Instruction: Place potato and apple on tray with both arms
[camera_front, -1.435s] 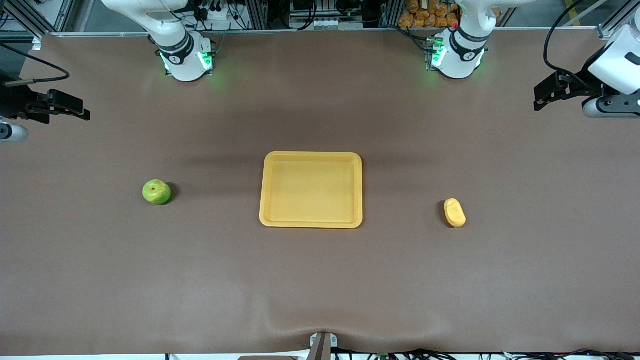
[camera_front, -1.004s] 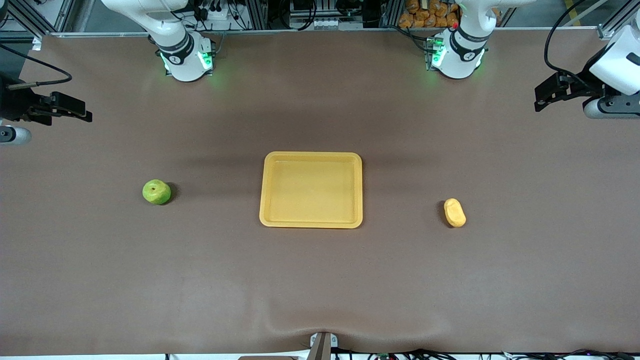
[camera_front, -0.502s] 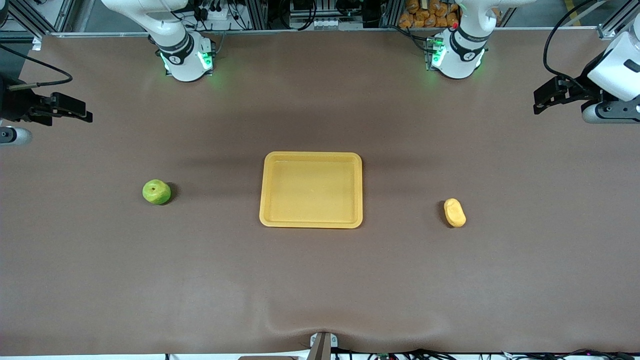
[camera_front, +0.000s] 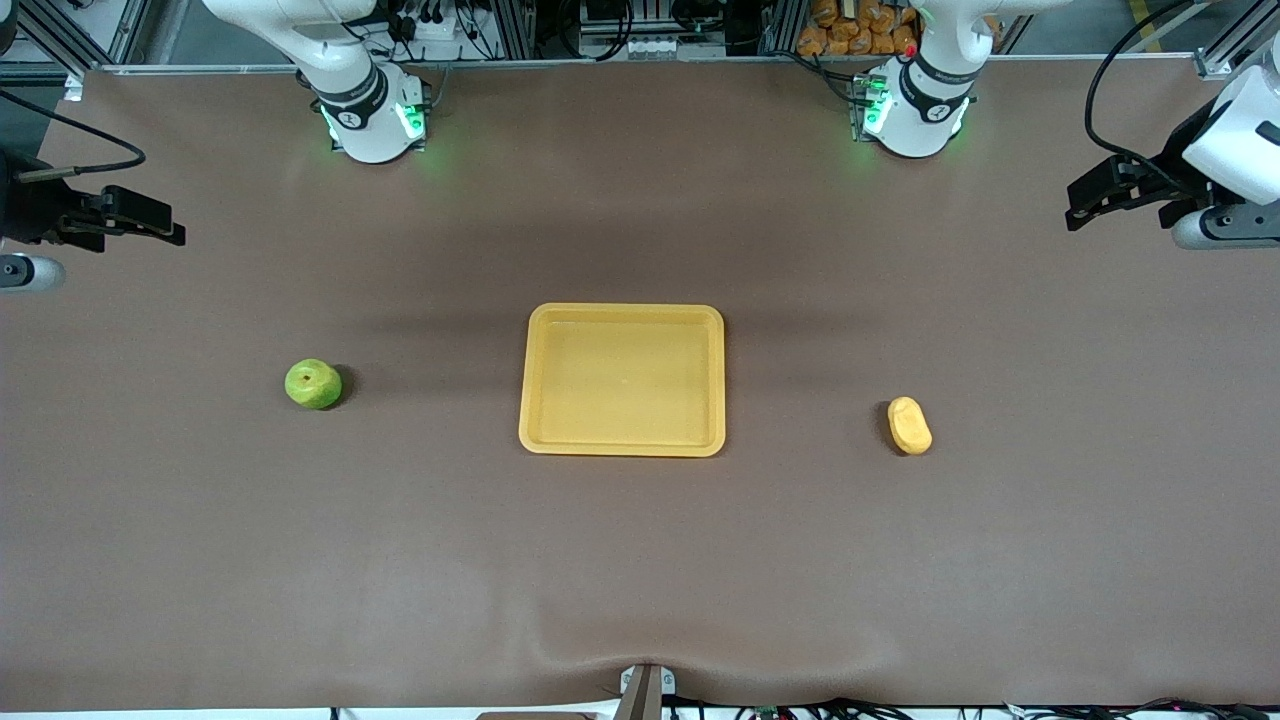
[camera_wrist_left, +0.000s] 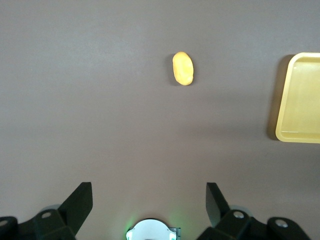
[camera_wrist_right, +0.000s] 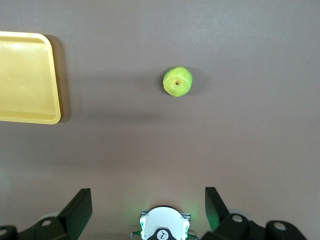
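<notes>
The yellow tray (camera_front: 622, 445) lies empty at the table's middle. The green apple (camera_front: 313, 384) rests on the table toward the right arm's end; it also shows in the right wrist view (camera_wrist_right: 177, 81). The yellow-orange potato (camera_front: 909, 425) lies toward the left arm's end; it also shows in the left wrist view (camera_wrist_left: 183, 68). My right gripper (camera_front: 150, 218) is open and empty, high over the table's edge at its own end. My left gripper (camera_front: 1090, 196) is open and empty, high over the table at its own end. The tray's edge shows in both wrist views (camera_wrist_left: 300, 100) (camera_wrist_right: 27, 75).
The brown mat covers the whole table. The arm bases (camera_front: 375, 115) (camera_front: 912, 110) glow green along the table's edge farthest from the front camera. Cables and racks stand past that edge.
The left gripper has barely moved. The right gripper has barely moved. The apple, potato and tray have not moved.
</notes>
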